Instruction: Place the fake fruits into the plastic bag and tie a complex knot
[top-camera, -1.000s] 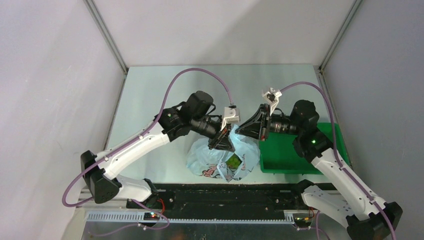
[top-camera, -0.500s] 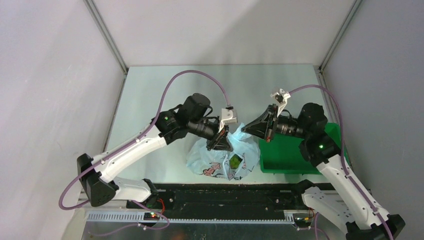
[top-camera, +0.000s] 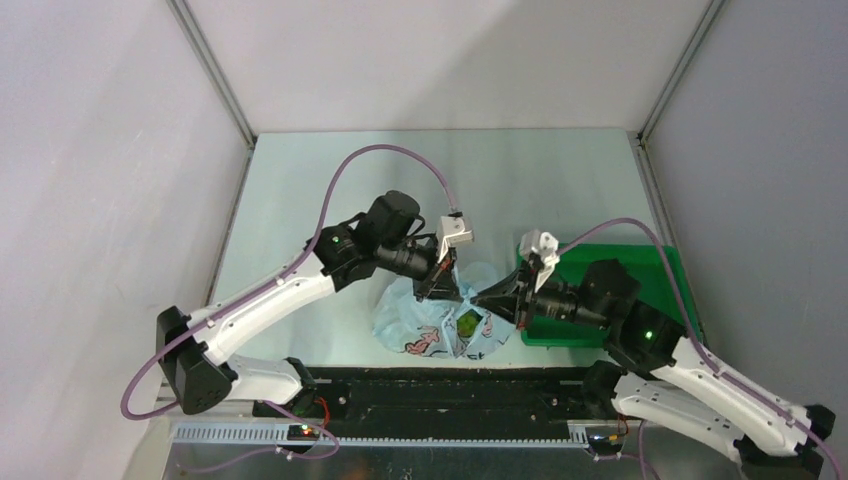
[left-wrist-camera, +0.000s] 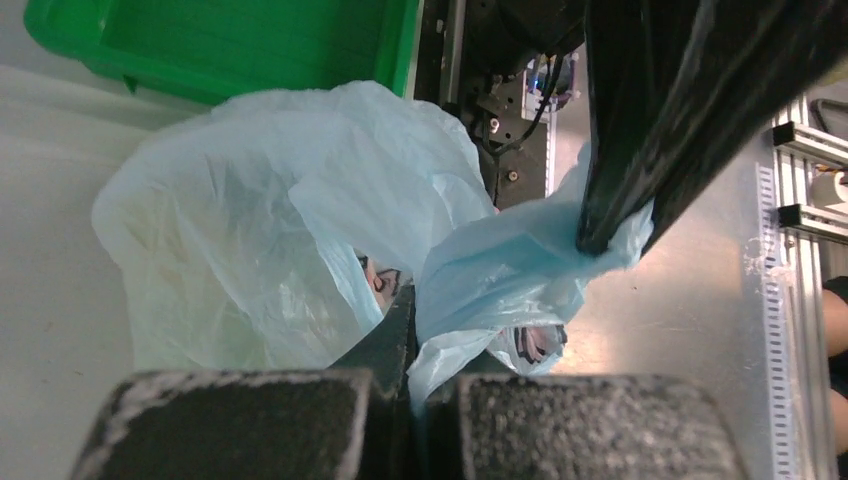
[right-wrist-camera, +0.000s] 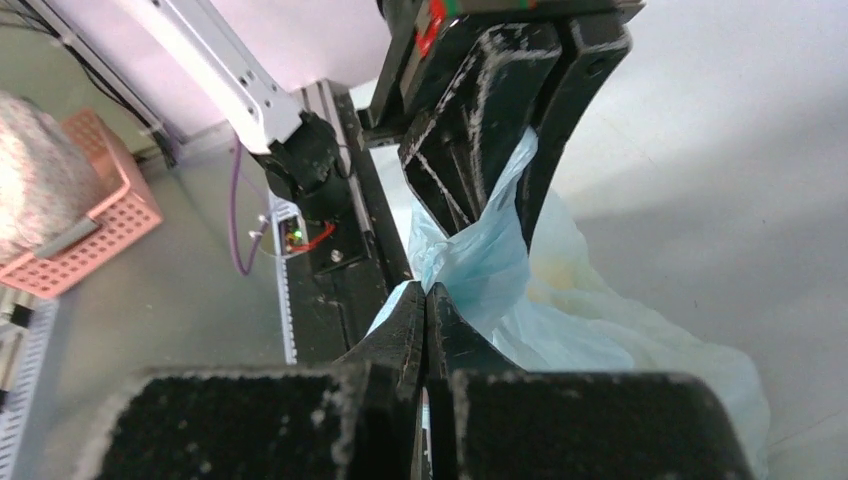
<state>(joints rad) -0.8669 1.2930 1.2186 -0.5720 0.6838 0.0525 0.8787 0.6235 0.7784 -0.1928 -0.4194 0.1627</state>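
Top external: plastic bag on table, beside green tray; grapes inside. Left tool, right tool each clamped on bag film. Cross ends under even tension; avoid tearing.

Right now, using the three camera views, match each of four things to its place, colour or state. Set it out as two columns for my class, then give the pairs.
Column one:
1 plastic bag
2 green tray
3 left tool
4 green fake fruit

Column two:
A shut on a fold of film
B inside the bag, seen through it
C light blue and crinkled
D on the table, right of the bag

Pairs: 1-C, 2-D, 3-A, 4-B
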